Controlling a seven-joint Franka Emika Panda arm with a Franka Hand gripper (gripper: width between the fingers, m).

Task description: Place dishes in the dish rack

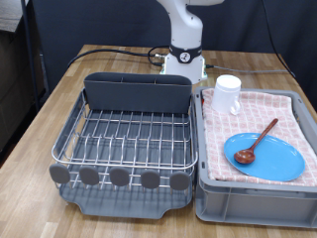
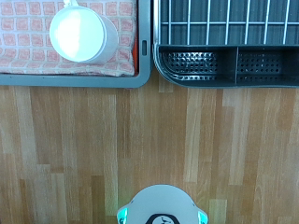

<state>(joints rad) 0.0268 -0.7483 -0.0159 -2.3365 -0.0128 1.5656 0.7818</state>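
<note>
Dishes wait together in the light grey bin at the exterior view's right, bedded on a pink-and-white checked cloth, probably there to cushion them and keep them from sliding. The white mug stands upside down at the bin's far corner. The bright-blue plate lies flat nearer the front, with the brown wooden spoon resting across it, bowl on the plate and handle angled up toward the cloth.

Beside the bin, the wire dish rack on its dark grey tray holds nothing I can see (its tall back compartment looks bare in the wrist view too), so no dish has been racked.

Neither view shows the gripper, so I cannot tell how the jaws stand; only the arm's base appears, on the wooden desk. No legible writing is visible.
</note>
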